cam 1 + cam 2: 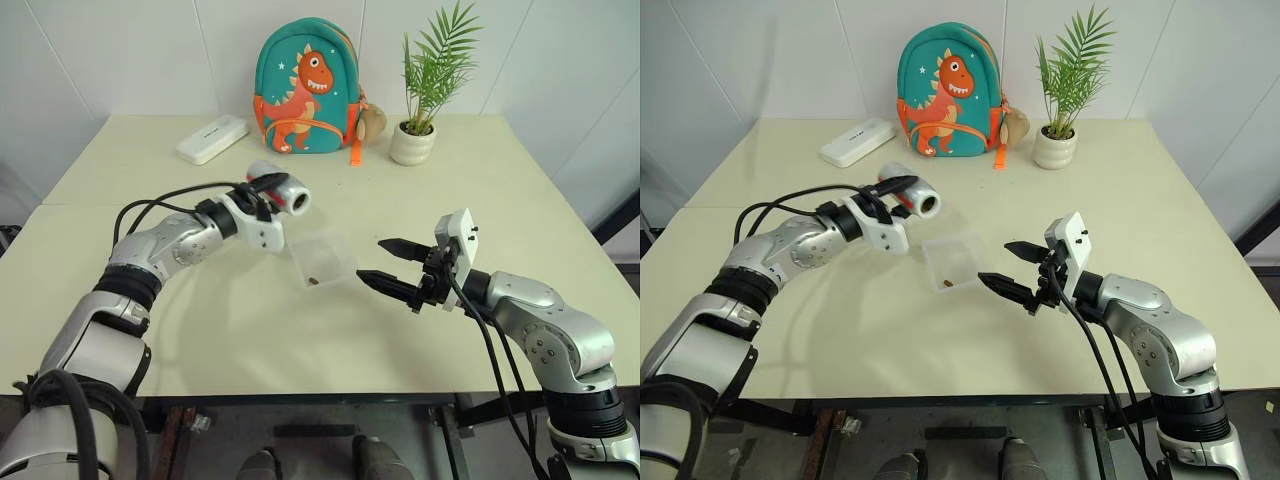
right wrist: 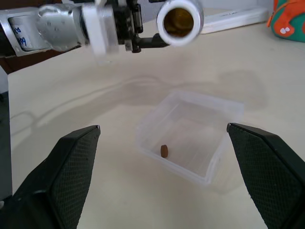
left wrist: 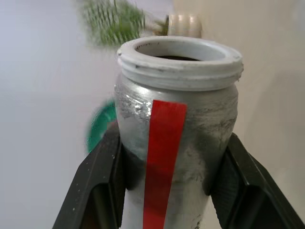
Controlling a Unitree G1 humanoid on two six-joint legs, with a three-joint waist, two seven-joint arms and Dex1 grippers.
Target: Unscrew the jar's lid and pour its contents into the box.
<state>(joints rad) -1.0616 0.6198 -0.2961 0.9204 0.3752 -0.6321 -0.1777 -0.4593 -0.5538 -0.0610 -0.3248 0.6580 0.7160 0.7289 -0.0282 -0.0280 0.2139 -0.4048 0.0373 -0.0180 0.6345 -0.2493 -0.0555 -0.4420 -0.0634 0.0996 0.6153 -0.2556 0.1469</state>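
While the left hand clenches the slim silvery metal jar mid-body, lidless above the clear plastic box holding a brown bit, it looks light, rigid and slick; the right hand gapes empty.

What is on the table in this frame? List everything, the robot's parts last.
jar: one, silvery with red stripe, lid off, held tipped above the table near the box
box: one, clear, table centre
brown bit: one, inside the box
backpack: one, teal with orange dinosaur, table's far edge
plant pot: one, white, green plant, beside the backpack
case: one, white, far left
table: one, cream
left tool: black, shut on jar
right tool: black, open, beside the box
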